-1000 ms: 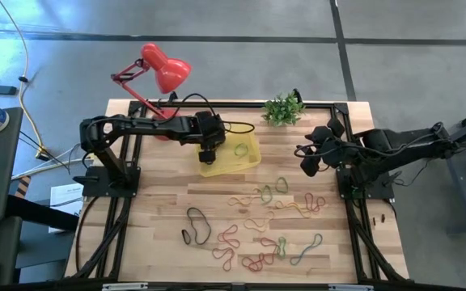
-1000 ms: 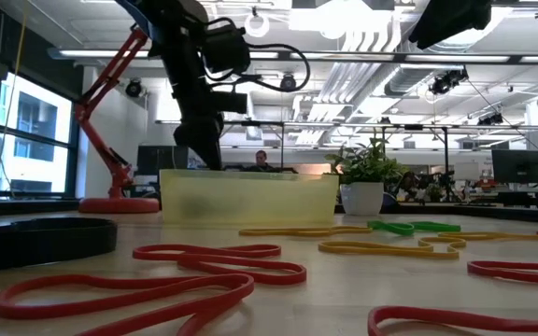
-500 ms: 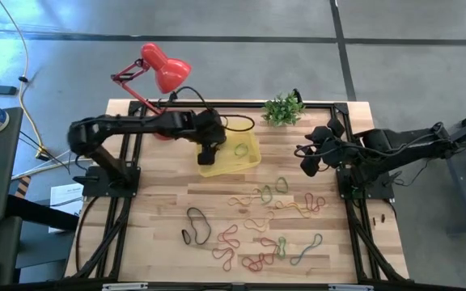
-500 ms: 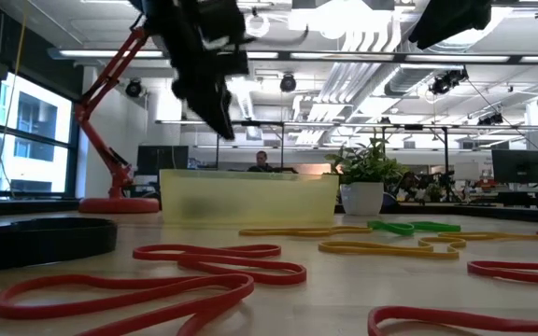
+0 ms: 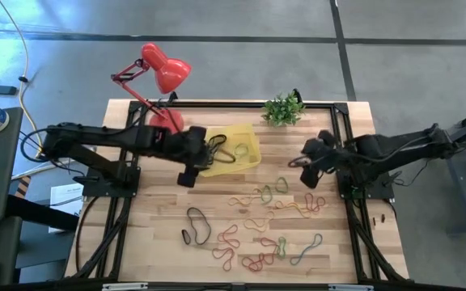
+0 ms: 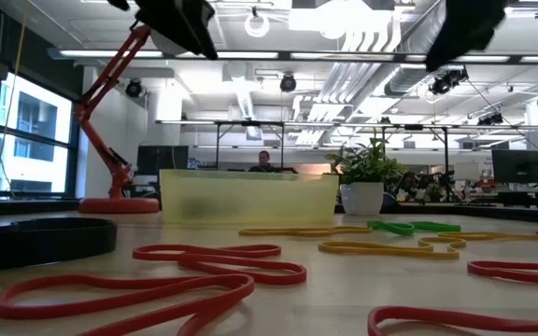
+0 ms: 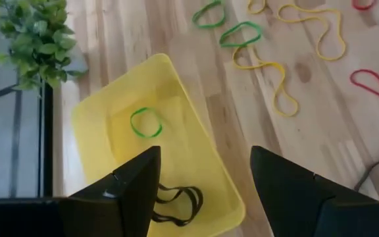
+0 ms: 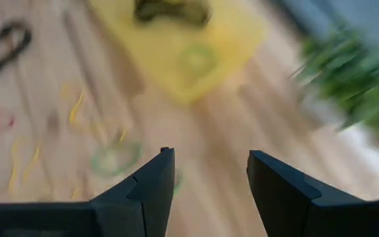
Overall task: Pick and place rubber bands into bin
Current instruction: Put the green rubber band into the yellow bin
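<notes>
Yellow bin [image 5: 245, 153] at frame center holds 2 dropped bands; left gripper [image 5: 186, 174] and right gripper [image 5: 307, 175] fingers open, empty.

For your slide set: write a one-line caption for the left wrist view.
Open left hand above the yellow bin, which holds a green band and a black band.

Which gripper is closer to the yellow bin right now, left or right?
Left. The left gripper hangs open at the bin's left edge. The right gripper, also open, is well off to the bin's right, above loose rubber bands.
</notes>
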{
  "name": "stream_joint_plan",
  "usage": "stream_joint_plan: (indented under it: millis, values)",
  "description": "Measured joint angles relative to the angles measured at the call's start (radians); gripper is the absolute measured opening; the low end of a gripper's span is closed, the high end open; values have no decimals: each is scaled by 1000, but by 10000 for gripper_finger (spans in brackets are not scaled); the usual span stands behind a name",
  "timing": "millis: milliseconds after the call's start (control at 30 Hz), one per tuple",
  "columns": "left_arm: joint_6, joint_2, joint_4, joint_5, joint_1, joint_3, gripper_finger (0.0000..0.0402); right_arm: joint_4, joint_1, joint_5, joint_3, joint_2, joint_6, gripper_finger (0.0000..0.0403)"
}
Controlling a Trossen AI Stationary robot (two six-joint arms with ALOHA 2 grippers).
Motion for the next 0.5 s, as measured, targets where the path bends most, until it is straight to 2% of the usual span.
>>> stream_joint_plan:
  millis: [167,367,500]
  values:
    - [-60,-6,-13,-111,-84,0,225,265,0,-69,-244,0,62,181]
    - [-106,-6,-14,-148,-135,-1,225,678,0,-89,-518,4,121,181]
    - [-127,-6,-20,-163,-147,-1,225,723,0,-122,-593,36,187,181]
